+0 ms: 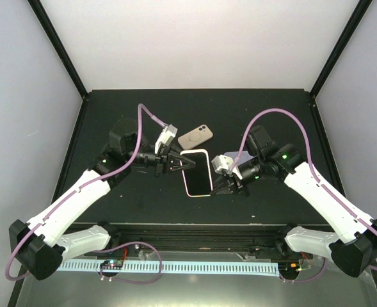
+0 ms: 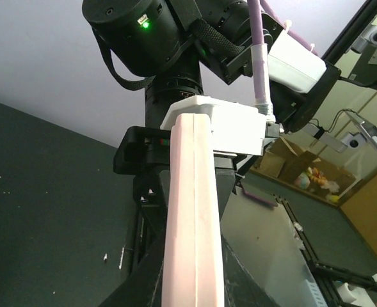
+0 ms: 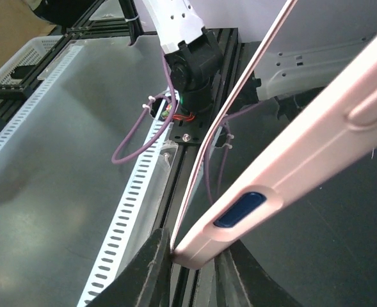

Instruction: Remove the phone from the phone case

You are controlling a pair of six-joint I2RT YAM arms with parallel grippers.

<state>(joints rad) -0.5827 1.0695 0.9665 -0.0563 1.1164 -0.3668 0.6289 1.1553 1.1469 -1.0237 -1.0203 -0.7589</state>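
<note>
Pale walls ring a black tabletop (image 1: 265, 115). Near its middle the phone (image 1: 198, 174), dark screen up, sits inside its pink case (image 2: 191, 211), gripped from both sides. The left claw (image 1: 178, 162) is clamped on the case's far left corner. The right claw (image 1: 219, 185) pinches the near right corner, fingers (image 3: 153, 272) pressed against the pink edge. Just behind, toward the far edge, a beige slab (image 1: 195, 135) with a camera corner lies flat.
</note>
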